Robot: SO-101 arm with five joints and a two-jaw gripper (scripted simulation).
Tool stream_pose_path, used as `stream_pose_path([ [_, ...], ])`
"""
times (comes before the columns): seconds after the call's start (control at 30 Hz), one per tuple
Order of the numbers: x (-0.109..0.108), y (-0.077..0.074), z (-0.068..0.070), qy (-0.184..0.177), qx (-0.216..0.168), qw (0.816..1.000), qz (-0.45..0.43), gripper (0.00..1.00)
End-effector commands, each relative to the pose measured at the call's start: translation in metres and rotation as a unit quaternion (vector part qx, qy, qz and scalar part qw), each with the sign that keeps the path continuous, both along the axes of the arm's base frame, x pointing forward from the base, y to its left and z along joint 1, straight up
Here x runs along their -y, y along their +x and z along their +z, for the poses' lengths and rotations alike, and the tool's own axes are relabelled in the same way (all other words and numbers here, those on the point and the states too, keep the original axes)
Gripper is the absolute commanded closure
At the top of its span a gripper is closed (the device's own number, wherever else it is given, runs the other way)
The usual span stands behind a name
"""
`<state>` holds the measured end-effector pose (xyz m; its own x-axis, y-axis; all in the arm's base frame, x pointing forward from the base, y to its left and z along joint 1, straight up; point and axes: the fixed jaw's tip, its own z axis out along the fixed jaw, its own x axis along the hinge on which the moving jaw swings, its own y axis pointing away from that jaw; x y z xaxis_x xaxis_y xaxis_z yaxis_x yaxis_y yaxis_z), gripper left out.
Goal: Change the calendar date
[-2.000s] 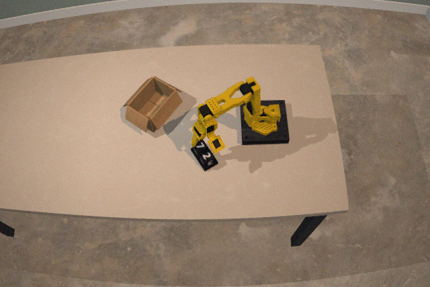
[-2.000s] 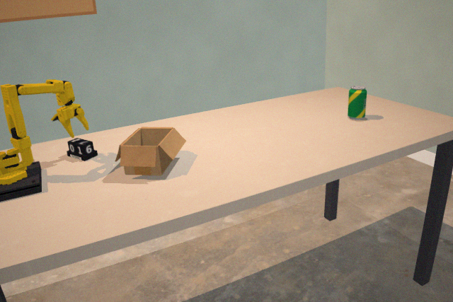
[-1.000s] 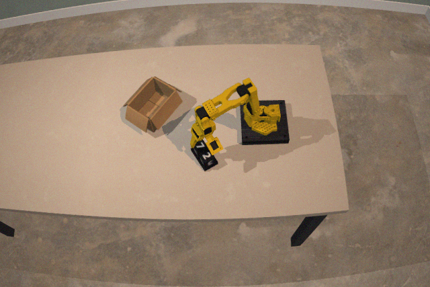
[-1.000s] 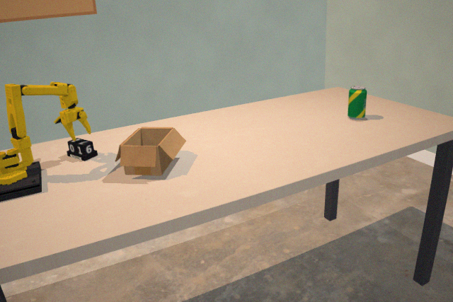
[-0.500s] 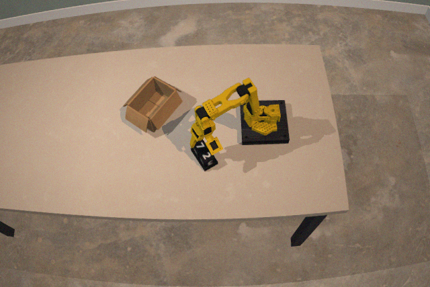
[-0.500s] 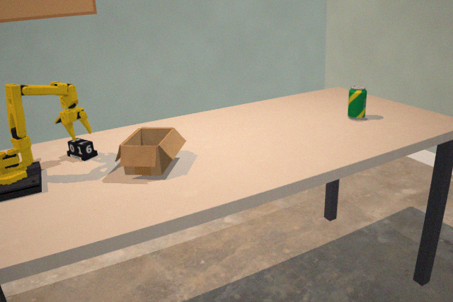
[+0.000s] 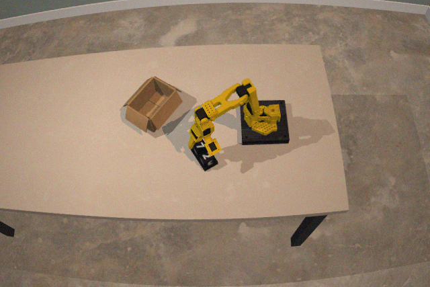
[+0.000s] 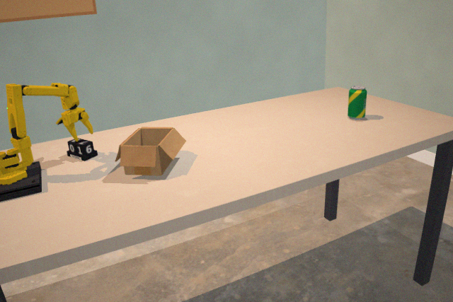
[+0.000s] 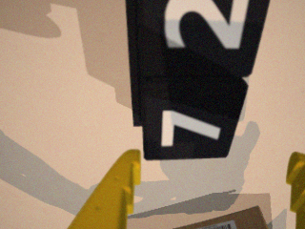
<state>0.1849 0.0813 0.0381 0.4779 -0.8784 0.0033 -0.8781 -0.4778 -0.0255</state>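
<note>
The black calendar tray stands on the table with two black cubes side by side in it. Its front shows 0 and 1 in the exterior view. The cube with 1 has 6 on its outer end and 7 on top. The cube with 0 has 2 on top. Both cubes look flat. My gripper is open and empty, with its fingers above the end of the cube with 1. In the top view the arm hides part of the calendar.
An open cardboard box stands on the table near the calendar's 6 end. The black robot base is on the calendar's front side. A green and yellow can stands far off on the table.
</note>
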Motion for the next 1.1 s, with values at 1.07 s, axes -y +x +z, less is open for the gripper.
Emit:
stream_pose_path([
  [1.07,0.003,-0.004,-0.037,-0.005,-0.012,1.000,-0.008,0.65],
])
